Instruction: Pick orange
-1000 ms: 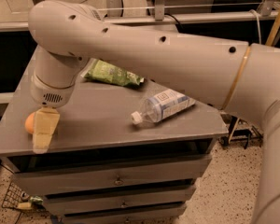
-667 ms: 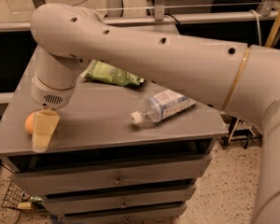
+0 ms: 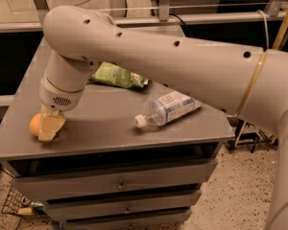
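The orange point(image 3: 34, 124) sits at the front left corner of the grey cabinet top point(image 3: 101, 123). My gripper point(image 3: 44, 130) points down from the big beige arm point(image 3: 149, 56) and is right at the orange, covering its right side. The orange's left half shows beside the gripper. I cannot see how the gripper stands around it.
A green chip bag point(image 3: 117, 75) lies at the back middle of the top. A clear plastic water bottle point(image 3: 168, 108) lies on its side right of centre, cap toward the left. The cabinet has drawers point(image 3: 120, 183) below. The top's left and front edges are close to the orange.
The arm's wrist and upper part have shifted a little to the right. The gripper stays at the orange. The bag and bottle have not moved.
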Action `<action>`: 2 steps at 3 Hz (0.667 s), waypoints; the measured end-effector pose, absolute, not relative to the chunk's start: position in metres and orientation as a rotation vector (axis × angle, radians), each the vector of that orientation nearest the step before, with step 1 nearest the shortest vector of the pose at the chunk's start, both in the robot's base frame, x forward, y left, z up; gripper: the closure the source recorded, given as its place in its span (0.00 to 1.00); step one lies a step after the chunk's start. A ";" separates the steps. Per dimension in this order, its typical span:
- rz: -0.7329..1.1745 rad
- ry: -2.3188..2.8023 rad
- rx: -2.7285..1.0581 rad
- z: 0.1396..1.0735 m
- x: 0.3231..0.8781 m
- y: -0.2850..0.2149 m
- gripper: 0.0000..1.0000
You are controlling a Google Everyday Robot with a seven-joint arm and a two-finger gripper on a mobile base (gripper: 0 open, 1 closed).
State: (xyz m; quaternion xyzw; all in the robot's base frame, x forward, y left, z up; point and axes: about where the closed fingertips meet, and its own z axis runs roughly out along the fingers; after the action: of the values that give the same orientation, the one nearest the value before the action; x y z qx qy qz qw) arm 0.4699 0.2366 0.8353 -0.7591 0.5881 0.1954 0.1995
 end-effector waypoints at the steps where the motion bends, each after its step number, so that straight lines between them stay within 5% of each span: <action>1: 0.605 1.582 -2.041 0.845 0.478 0.231 0.82; 2: 0.628 1.461 -1.937 0.866 0.493 0.222 1.00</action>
State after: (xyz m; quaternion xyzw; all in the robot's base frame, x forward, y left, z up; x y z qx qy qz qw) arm 0.4931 0.2224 0.8664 -0.7343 0.5538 0.2381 0.3122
